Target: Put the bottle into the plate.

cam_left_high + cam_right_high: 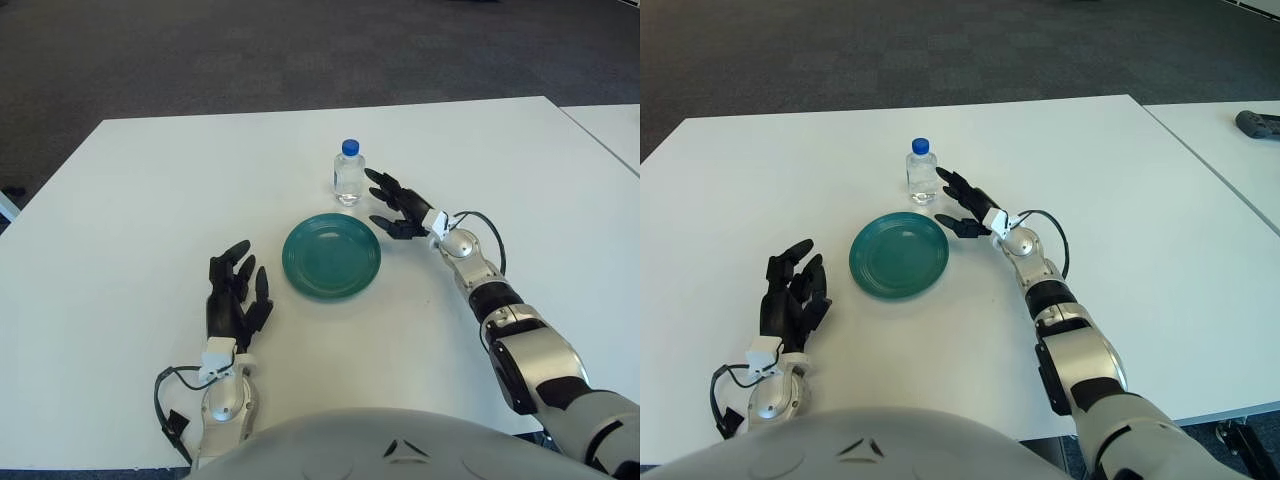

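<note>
Right eye view: white table (150,190) across most of the scene, dark carpet (250,50) beyond its far edge, second white table (1230,150) off to the right with a dark object (1260,124) on it, too small to identify. Grey rounded robot torso (400,445) at the near edge. Right arm (500,310) stretched forward from the near right toward the table centre. Teal plate (331,256) near the middle of the table, lying flat, nothing in it. Left robot hand (236,292) to the near left of the plate, apart from it, black fingers extended and loosely spread, holding nothing; contact with the table not certain. Right robot hand (397,207) just right of the bottle and just beyond the plate's far-right rim, fingers spread wide toward the bottle, gripping nothing; upper fingertips very close to the bottle's right side, contact not clear. Clear plastic bottle (348,176) with blue cap (350,147), upright on the table just beyond the plate's far rim, outside the plate, a small gap between the two.
</note>
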You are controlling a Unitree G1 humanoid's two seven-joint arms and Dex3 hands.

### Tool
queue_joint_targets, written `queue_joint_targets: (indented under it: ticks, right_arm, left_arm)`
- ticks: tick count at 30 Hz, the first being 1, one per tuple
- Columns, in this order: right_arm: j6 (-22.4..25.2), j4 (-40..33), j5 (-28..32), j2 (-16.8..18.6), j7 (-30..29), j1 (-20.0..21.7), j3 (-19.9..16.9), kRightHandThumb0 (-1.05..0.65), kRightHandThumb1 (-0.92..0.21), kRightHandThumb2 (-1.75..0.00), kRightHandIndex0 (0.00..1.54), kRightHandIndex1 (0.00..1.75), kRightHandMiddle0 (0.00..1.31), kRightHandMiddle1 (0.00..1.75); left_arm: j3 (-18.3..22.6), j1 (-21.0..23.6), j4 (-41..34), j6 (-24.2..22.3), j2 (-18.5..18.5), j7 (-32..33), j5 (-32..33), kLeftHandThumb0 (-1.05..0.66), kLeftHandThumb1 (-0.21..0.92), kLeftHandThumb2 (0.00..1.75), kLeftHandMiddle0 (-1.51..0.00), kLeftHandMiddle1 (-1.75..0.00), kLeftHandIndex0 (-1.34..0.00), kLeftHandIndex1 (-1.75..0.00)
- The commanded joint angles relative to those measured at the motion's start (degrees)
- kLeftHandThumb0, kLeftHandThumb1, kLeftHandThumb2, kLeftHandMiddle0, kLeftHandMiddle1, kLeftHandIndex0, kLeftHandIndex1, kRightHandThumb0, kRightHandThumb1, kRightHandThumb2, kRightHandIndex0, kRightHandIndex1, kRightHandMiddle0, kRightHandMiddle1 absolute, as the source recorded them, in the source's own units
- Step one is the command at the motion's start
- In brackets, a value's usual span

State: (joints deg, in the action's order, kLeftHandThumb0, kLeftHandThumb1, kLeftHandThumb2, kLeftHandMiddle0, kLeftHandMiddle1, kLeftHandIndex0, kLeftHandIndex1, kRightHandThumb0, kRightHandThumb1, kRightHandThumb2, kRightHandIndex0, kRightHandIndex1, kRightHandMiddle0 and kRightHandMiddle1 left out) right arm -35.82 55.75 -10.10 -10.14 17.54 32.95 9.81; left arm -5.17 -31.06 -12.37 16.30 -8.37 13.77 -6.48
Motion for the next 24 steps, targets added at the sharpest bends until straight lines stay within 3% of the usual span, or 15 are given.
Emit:
queue_joint_targets:
  ticks: [1,24]
  right_arm:
    - [-1.43,1.38,0.10,0.75,0.57,2.19,-0.04,-1.05,-0.92,-0.47,0.00,0.00,0.00,0.00]
    - [-4.37,2.59,0.72,1.69,0.76,1.03,-0.37,-1.05,-0.92,-0.66,0.00,0.00,0.00,0.00]
  left_arm:
    - [-0.18,-1.59,-0.87,0.56,-0.63,0.67,-0.78,-0.67,0.92,0.57,-0.41,-0.25,-0.06,-0.96]
    - [0.89,-3.09,-1.60,0.85,0.51,0.32,-0.53,-0.68,0.92,0.66,-0.42,-0.21,-0.02,-0.96]
